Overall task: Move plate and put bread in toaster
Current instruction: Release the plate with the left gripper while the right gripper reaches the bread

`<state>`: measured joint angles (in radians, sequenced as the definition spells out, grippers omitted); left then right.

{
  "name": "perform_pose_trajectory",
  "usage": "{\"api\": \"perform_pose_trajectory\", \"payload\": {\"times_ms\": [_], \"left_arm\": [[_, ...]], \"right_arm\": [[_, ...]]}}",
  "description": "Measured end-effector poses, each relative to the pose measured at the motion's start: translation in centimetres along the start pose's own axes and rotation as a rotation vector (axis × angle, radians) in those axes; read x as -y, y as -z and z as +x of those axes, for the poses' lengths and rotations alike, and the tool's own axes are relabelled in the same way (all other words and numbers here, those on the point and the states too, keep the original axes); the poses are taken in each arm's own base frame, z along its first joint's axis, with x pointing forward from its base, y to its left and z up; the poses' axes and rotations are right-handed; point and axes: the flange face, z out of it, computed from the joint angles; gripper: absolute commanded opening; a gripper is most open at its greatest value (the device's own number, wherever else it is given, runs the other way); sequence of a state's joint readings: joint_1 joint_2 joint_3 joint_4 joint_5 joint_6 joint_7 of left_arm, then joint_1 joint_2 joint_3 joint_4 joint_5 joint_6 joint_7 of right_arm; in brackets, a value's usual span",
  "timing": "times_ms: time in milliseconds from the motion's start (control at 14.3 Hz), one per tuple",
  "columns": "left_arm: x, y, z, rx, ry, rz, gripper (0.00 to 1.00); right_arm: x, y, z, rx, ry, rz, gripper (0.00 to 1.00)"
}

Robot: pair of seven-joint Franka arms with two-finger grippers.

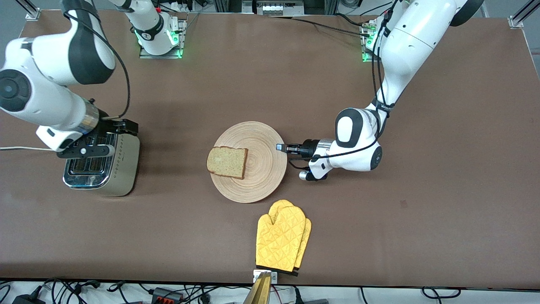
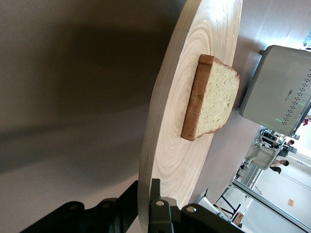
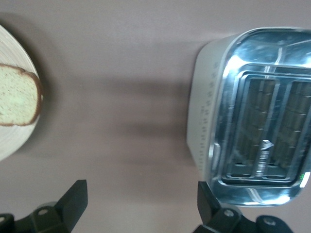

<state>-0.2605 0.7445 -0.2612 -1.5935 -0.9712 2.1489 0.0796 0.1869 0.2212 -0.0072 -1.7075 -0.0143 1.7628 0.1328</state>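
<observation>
We see the left gripper (image 1: 282, 147) clamped tight on the rim of the plate (image 1: 261, 169) at mid-table, the bread (image 1: 227, 162) lying on the plate's side toward the toaster (image 1: 105, 162). The right gripper (image 1: 86, 150) hangs over the toaster, fingers spread wide and empty.

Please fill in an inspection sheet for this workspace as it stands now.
Surface: brown table.
Job's things: bread on plate, overhanging its rim toward toaster; toaster slots vacant.
Clutter: yellow oven mitts, nearer the front camera than the plate.
Grippers: left gripper shut on the plate's rim; right gripper open over the toaster.
Cables: white cord at the toaster.
Surroundings: cable tangle along the table's near edge.
</observation>
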Motion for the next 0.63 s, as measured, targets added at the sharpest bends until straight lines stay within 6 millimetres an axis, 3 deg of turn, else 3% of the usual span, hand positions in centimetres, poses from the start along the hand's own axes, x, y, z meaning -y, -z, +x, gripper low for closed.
{"api": "perform_pose_trajectory", "payload": {"times_ms": [209,279,418,627], "left_arm": [[0.0,-0.7,-0.3,0.009,0.0,0.005,0.14],[0.0,-0.8,-0.4,0.012,-0.001,0.006,0.15],[-0.1,-1.0,-0.4,0.013,0.0,0.002,0.33],[0.1,-1.0,-0.3,0.013,0.003,0.001,0.38]], "right_arm": [[2.8,-0.3,-0.2,-0.001,-0.024,-0.007,1.0],[2.8,-0.4,-0.2,-0.001,-0.025,-0.008,1.0],[2.8,-0.6,0.0,0.0,-0.026,-0.008,1.0],[3.3,-1.7,0.3,0.012,-0.019,-0.011,1.0]]}}
